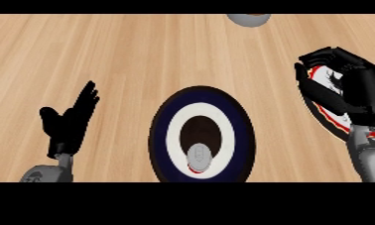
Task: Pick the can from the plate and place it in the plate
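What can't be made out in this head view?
Head view:
- Right plate: mostly hidden by the right hand, cut by the right edge.
- Grey object: cut off at the top edge, identity unclear.
- Can: seen from above only, its side hidden.
- Blue plate: lower rim cut off.

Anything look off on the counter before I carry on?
Nothing spilled or tipped. The can stands upright but off-centre on the navy plate, toward its near rim. The right hand is over the red-rimmed plate at the right, away from the can.

Head view looks steeply down onto the counter [95,45]
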